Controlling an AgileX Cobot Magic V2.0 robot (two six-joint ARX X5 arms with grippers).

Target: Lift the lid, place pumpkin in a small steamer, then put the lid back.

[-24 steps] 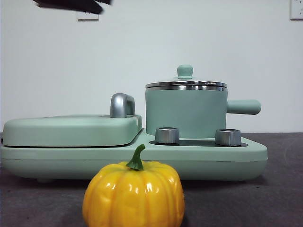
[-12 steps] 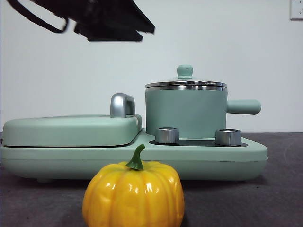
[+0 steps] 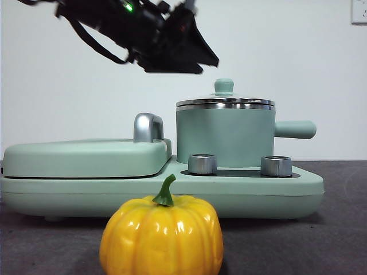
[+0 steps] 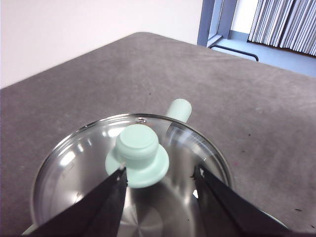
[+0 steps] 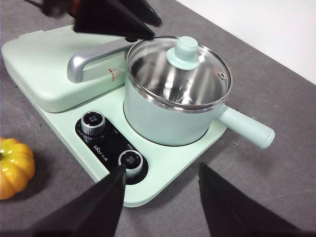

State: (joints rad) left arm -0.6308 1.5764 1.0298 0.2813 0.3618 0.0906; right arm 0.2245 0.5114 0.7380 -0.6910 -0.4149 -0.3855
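barely started, lid on the small steamer
left gripper partly open above the knob; pumpkin waiting on the table.

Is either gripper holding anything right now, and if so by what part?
Nothing is held. The left gripper hangs open above the mint green knob of the round glass lid, not touching it; the right gripper is open and empty.
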